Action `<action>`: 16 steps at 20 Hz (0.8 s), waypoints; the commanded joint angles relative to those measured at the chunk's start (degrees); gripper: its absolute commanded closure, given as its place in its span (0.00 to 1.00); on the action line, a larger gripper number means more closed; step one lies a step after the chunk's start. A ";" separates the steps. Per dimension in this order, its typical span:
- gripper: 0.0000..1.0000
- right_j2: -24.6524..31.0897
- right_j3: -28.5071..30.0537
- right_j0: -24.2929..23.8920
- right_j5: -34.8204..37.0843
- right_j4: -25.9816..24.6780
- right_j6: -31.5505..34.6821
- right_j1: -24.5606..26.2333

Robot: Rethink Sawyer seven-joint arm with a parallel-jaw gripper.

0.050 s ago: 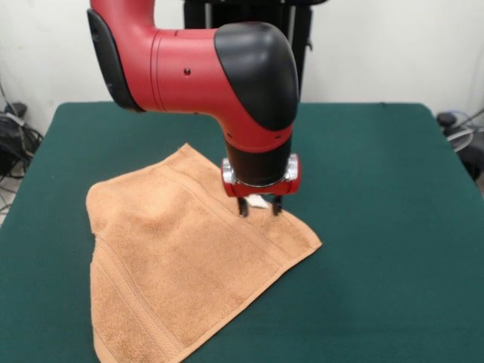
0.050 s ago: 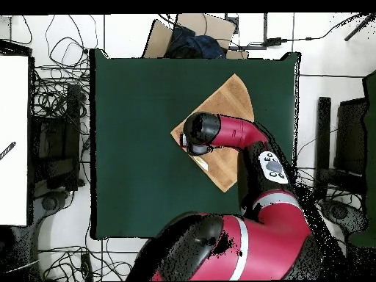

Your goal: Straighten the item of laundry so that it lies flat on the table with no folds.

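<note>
The table is a big dark green felt-looking top that fills most of the front view, with a white wall behind it and some black cables and gear spilling in at the left and right edges. In the overhead view the floor around it is pale, with tangled cables down the left side and a cardboard box past the table's top edge.

The towel is light orange-brown terry, sitting left of centre and running down to the bottom edge of the front frame. It's mostly spread out, with woven bands running near its edges, though the left side looks a bit rumpled. A small white label pokes out at its upper right edge.

The gripper hangs right over that label edge, two short dark fingertips slightly apart and straddling the label. It's not actually pinching anything.
</note>
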 commanded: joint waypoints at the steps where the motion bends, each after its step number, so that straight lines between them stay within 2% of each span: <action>1: 0.00 0.89 1.11 -0.24 -3.24 -2.14 2.76 0.09; 12: 0.00 0.31 2.01 -0.04 -3.58 -2.86 2.69 -0.63; 16: 0.00 0.75 2.27 -0.78 -5.91 -3.08 2.64 1.41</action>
